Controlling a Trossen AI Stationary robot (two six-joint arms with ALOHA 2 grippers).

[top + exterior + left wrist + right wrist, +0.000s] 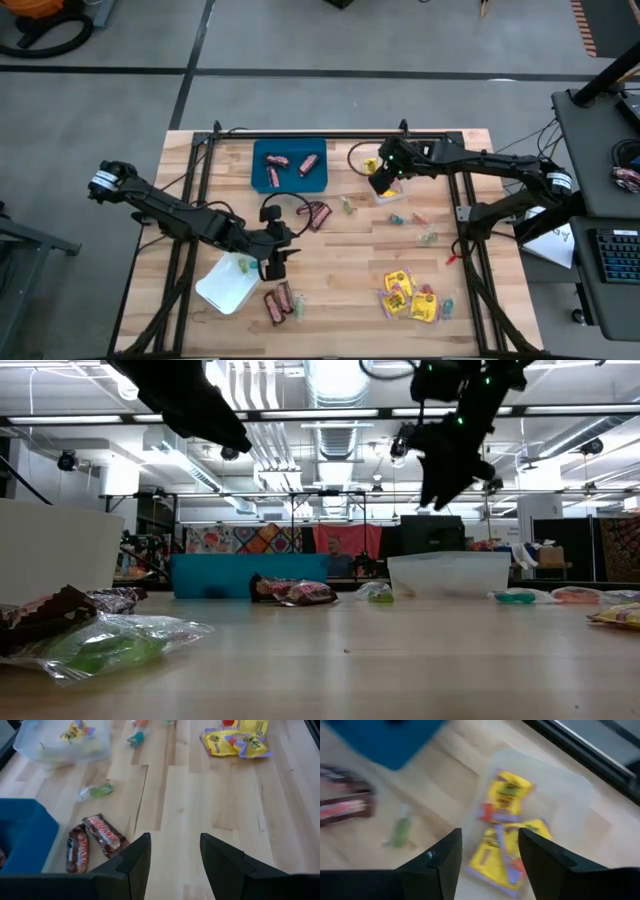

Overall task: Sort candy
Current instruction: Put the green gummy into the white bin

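Observation:
My left gripper point(275, 266) point(175, 842) is open and empty. It hovers over bare table beside the white tray point(222, 287), where a green sweet point(243, 265) lies. My right gripper point(383, 182) point(490, 837) point(447, 470) is open above the clear tray point(570, 795) point(450, 573). Yellow packets point(506, 795) lie in that tray below its fingers. Brown-red bars rest in the blue tray point(290, 165). Other bars lie on the table point(318, 214) point(95, 840) and near the front edge point(278, 303).
A heap of yellow packets point(408, 297) point(235, 740) lies on the table's near right. Pastel sweets point(410, 218) point(428, 237) are scattered right of centre, and a green one point(348, 205) point(97, 790) lies by the clear tray. A black frame rail point(330, 135) borders the table.

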